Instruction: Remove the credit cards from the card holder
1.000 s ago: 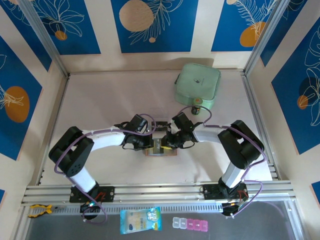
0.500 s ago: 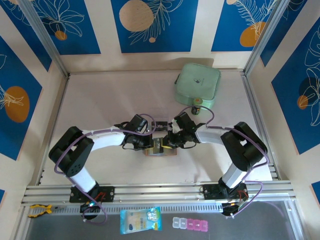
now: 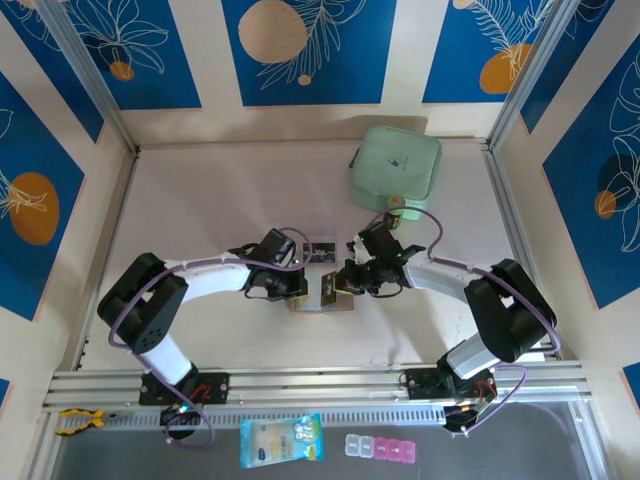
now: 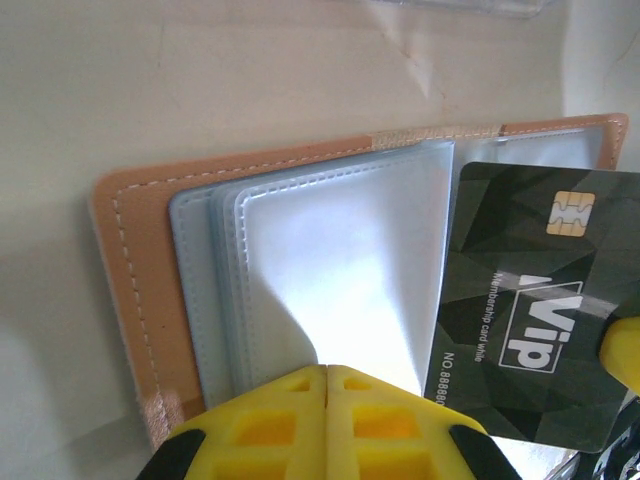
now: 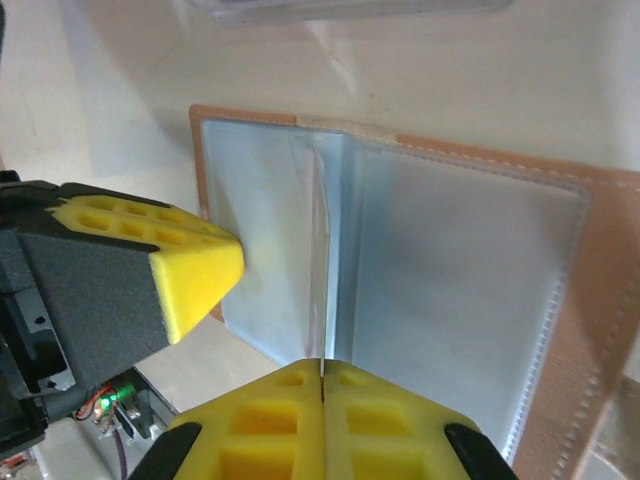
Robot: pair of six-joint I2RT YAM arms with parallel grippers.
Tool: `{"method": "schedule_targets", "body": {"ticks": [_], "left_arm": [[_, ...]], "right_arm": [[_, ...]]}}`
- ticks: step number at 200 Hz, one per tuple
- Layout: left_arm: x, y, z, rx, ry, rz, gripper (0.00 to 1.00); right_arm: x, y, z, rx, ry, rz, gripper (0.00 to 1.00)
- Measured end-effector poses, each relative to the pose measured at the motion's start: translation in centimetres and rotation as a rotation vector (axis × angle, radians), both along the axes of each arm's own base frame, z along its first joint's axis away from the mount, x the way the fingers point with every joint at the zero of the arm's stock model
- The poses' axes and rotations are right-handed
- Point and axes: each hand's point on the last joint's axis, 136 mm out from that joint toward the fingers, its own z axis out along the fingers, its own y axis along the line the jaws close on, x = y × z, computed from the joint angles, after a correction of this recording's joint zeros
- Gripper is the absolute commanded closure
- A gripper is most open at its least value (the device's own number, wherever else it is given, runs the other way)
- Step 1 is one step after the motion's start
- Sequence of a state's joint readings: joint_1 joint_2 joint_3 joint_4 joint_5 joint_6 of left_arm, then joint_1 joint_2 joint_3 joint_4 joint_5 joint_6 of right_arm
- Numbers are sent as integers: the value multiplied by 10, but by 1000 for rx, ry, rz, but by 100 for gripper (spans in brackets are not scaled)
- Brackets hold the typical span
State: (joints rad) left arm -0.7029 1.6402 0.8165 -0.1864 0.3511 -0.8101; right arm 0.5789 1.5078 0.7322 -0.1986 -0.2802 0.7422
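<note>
The salmon-tan card holder (image 3: 343,304) lies open on the table between both arms, its grey pocket leaves (image 4: 330,260) facing up. My left gripper (image 4: 327,368) is shut, and its tips bear on a pocket leaf near the holder's left half (image 3: 300,290). My right gripper (image 5: 322,362) is shut on a dark grey credit card (image 4: 520,310) with a gold chip and pale "ViP" lettering. That credit card (image 5: 322,270) stands edge-on from the right jaws over the holder's fold (image 5: 600,300). It is almost wholly outside the pockets, its left edge meeting a leaf. From above, the card (image 3: 327,288) sits beside the right gripper (image 3: 342,283).
A mint-green zip pouch (image 3: 395,170) lies at the back right. A clear plastic rectangle (image 5: 350,8) rests just beyond the holder. A blue packet (image 3: 282,440) and a pill box (image 3: 380,447) lie past the front rail. Frame posts stand at both sides.
My right gripper's jaws closed on the dark grey card and the arm swung out to the right, drawing the card out of its pocket. The left gripper stayed put.
</note>
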Motion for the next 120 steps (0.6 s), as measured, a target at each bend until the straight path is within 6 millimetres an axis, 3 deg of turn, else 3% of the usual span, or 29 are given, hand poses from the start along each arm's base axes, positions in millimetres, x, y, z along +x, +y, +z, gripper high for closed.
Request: {"method": "schedule_targets", "body": {"ticks": [46,120], "left_arm": [[1,0,2,3,2,1,96],[4,0,8,12,-8,7,91]], "right_arm": [[6,-8,10,-51,-27,22,97],[32,-11,63,-99,-280,246,100]]}}
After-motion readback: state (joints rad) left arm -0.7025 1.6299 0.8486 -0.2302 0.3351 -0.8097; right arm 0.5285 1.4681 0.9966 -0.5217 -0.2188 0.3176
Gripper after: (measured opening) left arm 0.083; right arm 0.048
